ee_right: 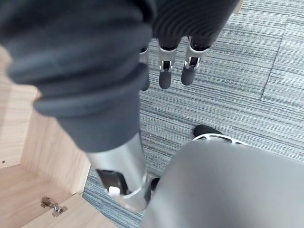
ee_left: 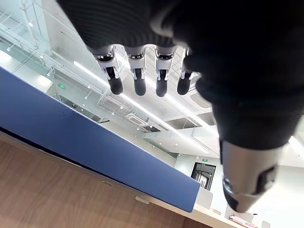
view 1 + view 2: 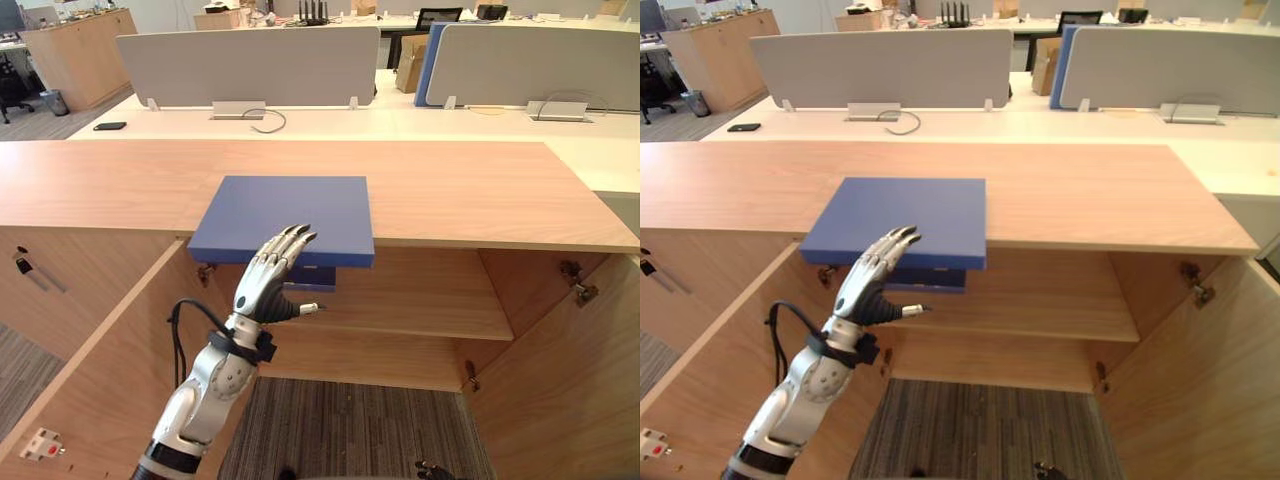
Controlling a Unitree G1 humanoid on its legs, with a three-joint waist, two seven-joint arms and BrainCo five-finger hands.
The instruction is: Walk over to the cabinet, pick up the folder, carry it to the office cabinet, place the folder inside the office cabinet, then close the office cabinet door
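Note:
A flat blue folder (image 3: 285, 215) lies on the top of the wooden office cabinet (image 3: 470, 190), its front edge hanging out over the open compartment. My left hand (image 3: 268, 280) is raised in front of and just below that front edge. Its fingers (image 2: 137, 80) are straight and open, with the tips close to the folder (image 2: 95, 142) and holding nothing. A smaller dark blue thing (image 3: 312, 278) shows under the overhang. My right hand (image 1: 165, 78) hangs low over the carpet with relaxed fingers and is empty.
Both cabinet doors stand open, the left door (image 3: 90, 370) and the right door (image 3: 570, 380). A shelf (image 3: 430, 310) crosses the compartment. Behind the cabinet are white desks with grey partitions (image 3: 250, 65) and a black phone (image 3: 109, 126). Grey carpet (image 3: 350, 430) lies below.

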